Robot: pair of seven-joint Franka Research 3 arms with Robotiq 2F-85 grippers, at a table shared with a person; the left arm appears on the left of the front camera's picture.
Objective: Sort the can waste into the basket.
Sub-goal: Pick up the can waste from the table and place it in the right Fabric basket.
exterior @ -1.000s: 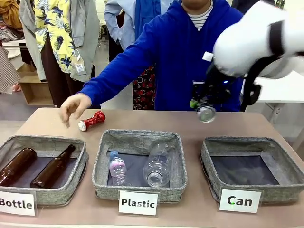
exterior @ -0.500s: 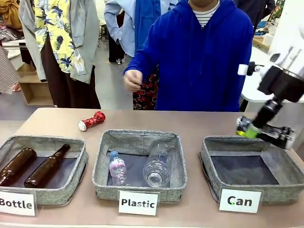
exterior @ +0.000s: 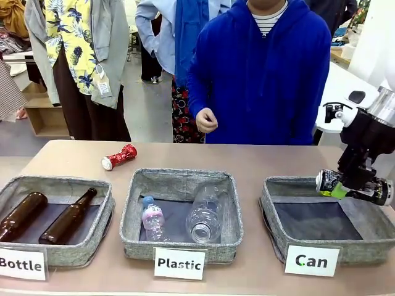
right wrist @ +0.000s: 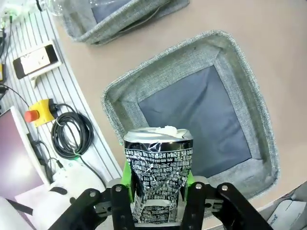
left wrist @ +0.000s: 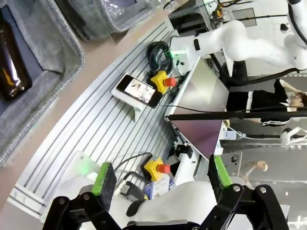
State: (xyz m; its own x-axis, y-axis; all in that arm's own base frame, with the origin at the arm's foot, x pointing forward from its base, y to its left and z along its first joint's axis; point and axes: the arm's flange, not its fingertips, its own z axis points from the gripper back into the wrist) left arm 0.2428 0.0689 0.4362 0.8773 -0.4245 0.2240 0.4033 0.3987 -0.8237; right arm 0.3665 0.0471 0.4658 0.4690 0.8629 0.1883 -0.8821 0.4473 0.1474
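Cans come in two, and they are far apart. On the left, the left gripper (left wrist: 161,176) is spread wide, with nothing between its green pads. Next comes the Bottle basket (exterior: 102,228), made of soft grey cloth with a dark floor. Two long brown glass bottles (exterior: 68,216) lie side by side in it. Behind it the red can (exterior: 119,156) lies on its side on the smooth tan table (exterior: 259,160). It is shiny, and its silver end points to the front left.

In the middle sits the Plastic basket (exterior: 133,246), made of the same grey cloth. Clear bottles (exterior: 203,216) lie in it, see-through and bumpy. A person (exterior: 265,80) in a blue top stands behind the table, with one hand (exterior: 205,120) curled up in front.

On the right is the Can basket (exterior: 364,251), a grey box shape with a white card. The right gripper (exterior: 338,190) holds the black can (exterior: 327,182) by its two sides, green pads against the metal. Small white print covers the can, and its top looks crushed, though that is hard to see well. The can hangs just over the back rim of the Can basket, up off the floor.
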